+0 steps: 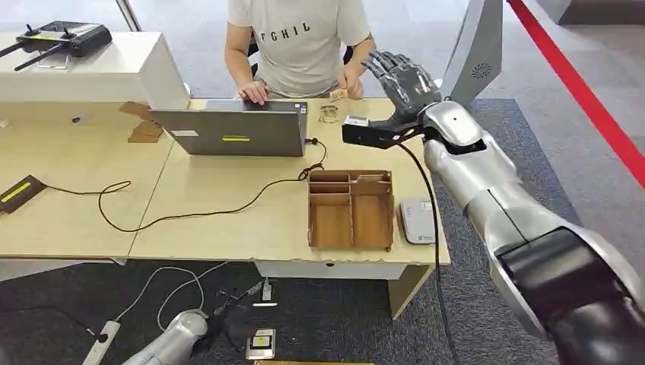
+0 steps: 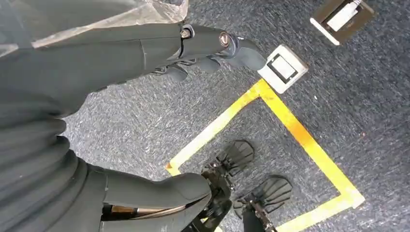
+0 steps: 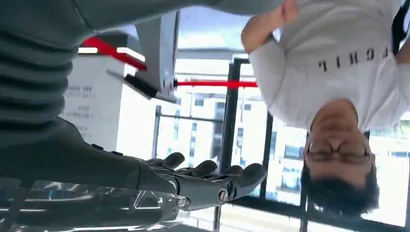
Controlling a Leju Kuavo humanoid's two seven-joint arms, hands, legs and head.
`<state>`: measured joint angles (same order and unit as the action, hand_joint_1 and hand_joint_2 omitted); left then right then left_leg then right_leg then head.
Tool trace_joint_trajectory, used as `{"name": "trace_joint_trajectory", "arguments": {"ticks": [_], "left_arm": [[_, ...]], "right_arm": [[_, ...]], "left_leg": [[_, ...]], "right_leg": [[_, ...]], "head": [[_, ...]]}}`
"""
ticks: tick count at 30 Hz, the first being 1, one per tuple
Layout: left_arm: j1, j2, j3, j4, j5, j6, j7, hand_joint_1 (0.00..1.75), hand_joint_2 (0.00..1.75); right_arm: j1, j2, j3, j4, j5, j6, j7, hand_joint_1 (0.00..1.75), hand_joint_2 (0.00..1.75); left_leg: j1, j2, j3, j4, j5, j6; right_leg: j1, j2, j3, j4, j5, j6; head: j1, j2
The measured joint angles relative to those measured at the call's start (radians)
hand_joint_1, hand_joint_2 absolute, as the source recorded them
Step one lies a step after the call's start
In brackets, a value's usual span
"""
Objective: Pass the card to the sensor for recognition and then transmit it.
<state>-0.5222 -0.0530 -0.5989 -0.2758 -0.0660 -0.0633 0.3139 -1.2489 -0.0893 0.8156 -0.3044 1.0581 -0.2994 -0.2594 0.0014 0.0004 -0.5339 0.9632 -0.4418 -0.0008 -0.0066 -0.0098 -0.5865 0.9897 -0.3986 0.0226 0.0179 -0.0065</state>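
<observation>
Right hand (image 1: 401,76) is raised past the desk's (image 1: 228,205) far right corner, fingers spread, holding nothing. The card (image 1: 338,94) appears to be the small tan piece in the person's hand (image 1: 351,80), though it is too small to confirm. Left hand (image 2: 212,48) hangs over the floor, fingers loosely extended, empty.

Risk: the outstretched arm could brush the person or clip the laptop (image 1: 232,128). Open room lies right of the desk edge, above the sensor (image 1: 417,220).

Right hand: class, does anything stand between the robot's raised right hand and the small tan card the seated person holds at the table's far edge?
Nothing visible does. The right hand is raised with its fingers spread, just beside the person's hand that holds the tan card. Only open air lies between them, and the laptop sits well off to the side.
</observation>
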Motion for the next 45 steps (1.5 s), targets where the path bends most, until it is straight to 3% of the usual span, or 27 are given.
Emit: {"name": "trace_joint_trajectory", "arguments": {"ticks": [4, 6, 8, 9, 11, 13, 14, 15, 18, 21, 23, 28, 30, 33, 36, 39, 40, 45], "left_arm": [[0.001, 0.005, -0.001, 0.002, 0.007, -0.002, -0.005, 0.00, 1.75], [0.002, 0.008, -0.002, 0.002, 0.007, -0.001, -0.013, 0.00, 1.75], [0.004, 0.011, -0.004, 0.002, -0.006, 0.004, -0.026, 0.00, 1.75], [0.004, 0.013, -0.007, 0.002, -0.017, 0.013, -0.036, 0.00, 1.75], [0.006, 0.014, -0.013, 0.002, -0.021, 0.023, -0.043, 0.00, 1.75], [0.011, 0.016, -0.013, 0.002, 0.008, 0.025, -0.018, 0.00, 1.75], [0.013, 0.018, -0.013, 0.003, 0.023, 0.025, -0.004, 0.00, 1.75], [0.014, 0.018, -0.013, 0.004, 0.034, 0.023, 0.005, 0.00, 1.75], [0.016, 0.015, -0.013, 0.004, 0.031, 0.017, 0.008, 0.00, 1.75], [0.015, 0.015, -0.013, 0.004, 0.010, 0.019, -0.005, 0.00, 1.75], [0.011, 0.012, -0.013, 0.004, 0.011, 0.021, -0.007, 0.00, 1.75], [0.012, 0.010, -0.013, 0.004, 0.024, 0.021, -0.008, 0.00, 1.75], [0.017, 0.019, -0.013, 0.004, 0.035, 0.021, -0.009, 0.00, 1.75], [0.026, 0.030, -0.013, 0.004, 0.050, 0.021, -0.013, 0.00, 1.75], [0.040, 0.048, -0.010, 0.004, 0.070, 0.021, -0.019, 0.00, 1.75], [0.047, 0.069, -0.008, 0.005, 0.082, 0.021, -0.021, 0.00, 1.75], [0.051, 0.076, -0.007, 0.005, 0.089, 0.021, -0.021, 0.00, 1.75], [0.068, 0.108, 0.011, 0.005, 0.110, 0.021, -0.020, 0.00, 1.75]], "right_arm": [[-0.097, -0.021, 0.010, 0.005, 0.118, -0.015, 0.011, 0.00, 0.00], [-0.147, -0.031, 0.016, 0.009, 0.173, -0.042, 0.055, 0.00, 0.00], [-0.197, -0.041, 0.020, 0.010, 0.191, -0.135, 0.125, 0.00, 0.00], [-0.221, -0.049, 0.020, 0.011, 0.176, -0.230, 0.165, 0.00, 0.00], [-0.257, -0.058, 0.006, 0.011, 0.127, -0.354, 0.173, 0.00, 0.00], [-0.264, -0.050, -0.087, -0.030, 0.089, -0.393, 0.019, 0.00, 0.00], [-0.266, -0.038, -0.159, -0.042, 0.087, -0.394, -0.063, 0.00, 0.00], [-0.268, -0.029, -0.251, -0.042, 0.073, -0.394, -0.104, 0.00, 0.00], [-0.282, -0.008, -0.583, -0.037, 0.100, -0.387, -0.110, 0.00, 0.00], [-0.265, 0.009, -0.752, -0.029, 0.259, -0.307, -0.124, 0.00, 0.00], [-0.240, 0.023, -0.819, -0.024, 0.367, -0.171, -0.127, 0.00, 0.00], [-0.154, 0.063, -0.892, -0.020, 0.434, 0.054, -0.179, 0.00, 0.00], [-0.115, 0.074, -0.891, -0.031, 0.392, 0.153, -0.187, 0.00, 0.00], [-0.053, 0.070, -0.868, -0.080, 0.208, 0.254, -0.165, 0.00, 0.00], [0.012, 0.031, -0.791, -0.175, -0.058, 0.357, -0.080, 0.00, 0.00], [0.065, -0.023, -0.707, -0.285, -0.233, 0.419, 0.009, 0.00, 0.00], [0.087, -0.046, -0.665, -0.329, -0.286, 0.442, 0.046, 0.00, 1.75], [0.170, -0.152, -0.502, -0.540, -0.459, 0.582, 0.199, 0.00, 1.75]], "left_leg": [[0.000, 0.000, 0.000, 0.000, 0.000, 0.000], [0.000, 0.000, 0.000, 0.000, 0.000, 0.000], [0.000, 0.000, 0.000, 0.000, 0.000, 0.000], [0.000, 0.000, -0.001, 0.000, 0.000, 0.000], [0.000, 0.000, -0.001, 0.000, 0.000, 0.000], [0.000, 0.001, -0.001, 0.000, 0.000, 0.000], [0.000, 0.004, 0.000, 0.000, 0.000, 0.000], [-0.001, 0.004, 0.000, 0.001, 0.000, 0.000], [0.002, -0.009, -0.003, 0.003, 0.001, 0.001], [0.001, -0.002, -0.002, 0.002, 0.001, 0.002], [0.001, 0.006, -0.001, 0.002, 0.000, 0.002], [0.001, 0.006, -0.001, 0.002, 0.001, 0.003], [0.001, 0.006, -0.001, 0.002, 0.001, 0.003], [0.001, 0.003, -0.001, 0.002, 0.002, 0.002], [0.001, 0.002, -0.002, 0.002, 0.001, 0.002], [0.001, 0.004, -0.003, 0.002, 0.001, 0.003], [0.001, 0.004, -0.003, 0.002, 0.001, 0.003], [-0.001, 0.006, -0.003, 0.002, 0.001, 0.003]], "right_leg": [[0.000, 0.000, 0.000, 0.000, 0.000, 0.000], [0.000, 0.000, -0.001, 0.000, 0.000, 0.000], [0.000, 0.000, -0.001, 0.000, 0.000, 0.000], [0.000, 0.000, -0.001, 0.000, 0.000, 0.000], [0.000, -0.001, 0.000, 0.000, 0.000, 0.000], [-0.001, 0.000, 0.000, 0.001, 0.000, 0.000], [-0.001, 0.002, -0.001, 0.001, 0.001, 0.000], [-0.001, 0.003, -0.001, 0.001, 0.001, 0.000], [0.003, -0.011, 0.002, 0.000, -0.002, 0.002], [0.002, -0.005, 0.001, 0.000, 0.001, 0.002], [-0.001, 0.003, 0.001, 0.000, 0.003, 0.002], [0.000, 0.004, 0.000, 0.000, 0.004, 0.002], [0.001, 0.004, 0.000, 0.000, 0.004, 0.002], [0.002, 0.001, 0.000, 0.000, 0.003, 0.002], [0.002, 0.001, -0.001, 0.000, 0.003, 0.002], [0.000, 0.002, -0.002, -0.001, 0.003, 0.002], [0.000, 0.002, -0.002, -0.001, 0.003, 0.002], [0.000, 0.004, -0.003, -0.001, 0.003, 0.002]], "head": [[-0.001, 0.000], [0.000, 0.000], [-0.001, 0.000], [-0.001, 0.000], [-0.002, 0.000], [0.000, 0.000], [-0.002, 0.000], [-0.002, 0.000], [0.001, 0.000], [0.000, 0.000], [0.000, 0.000], [0.000, 0.000], [0.000, 0.000], [0.000, 0.000], [0.000, 0.000], [0.001, 0.000], [0.001, 0.000], [0.001, 0.000]]}}
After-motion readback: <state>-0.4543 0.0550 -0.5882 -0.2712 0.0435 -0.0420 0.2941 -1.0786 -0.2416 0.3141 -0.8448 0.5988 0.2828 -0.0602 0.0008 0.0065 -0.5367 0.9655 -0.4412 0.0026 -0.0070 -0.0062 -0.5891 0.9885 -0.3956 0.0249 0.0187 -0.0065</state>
